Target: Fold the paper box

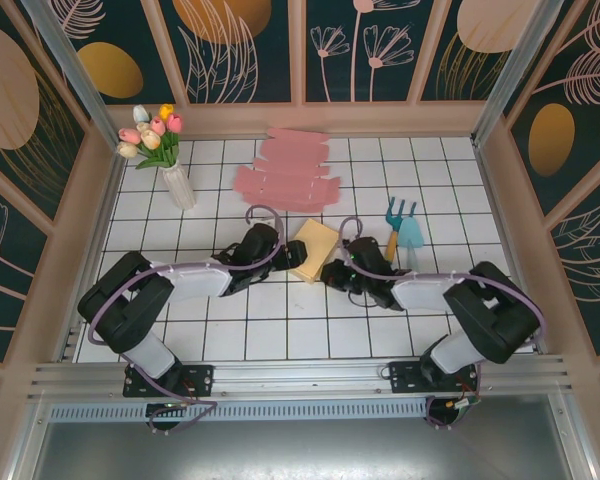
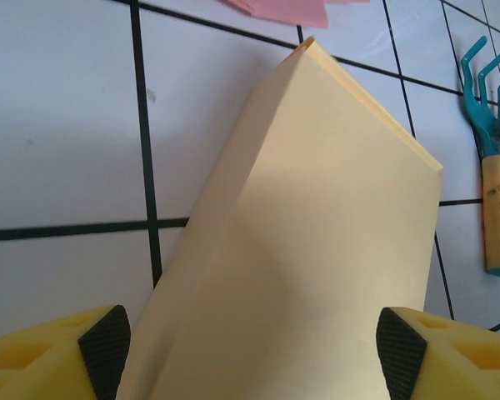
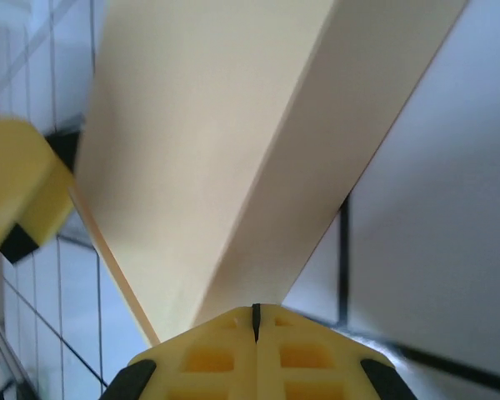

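Where two arms meet: one yellow box (image 1: 315, 247); farther back, pink sheets (image 1: 288, 171).

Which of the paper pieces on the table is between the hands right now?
The yellow paper box, sitting between both hands; the pink flat sheets lie untouched farther back, near the wall.

**What sits on the white tiled table**

The table (image 1: 280, 335) is white with thin black lines that make squares. A white vase (image 1: 179, 185) of tulips stands at the back left. Flat pink paper sheets (image 1: 288, 172) lie at the back. A yellow paper box (image 1: 314, 248) sits in the middle. A small blue rake (image 1: 395, 225) and a blue shovel (image 1: 411, 238) lie to its right.
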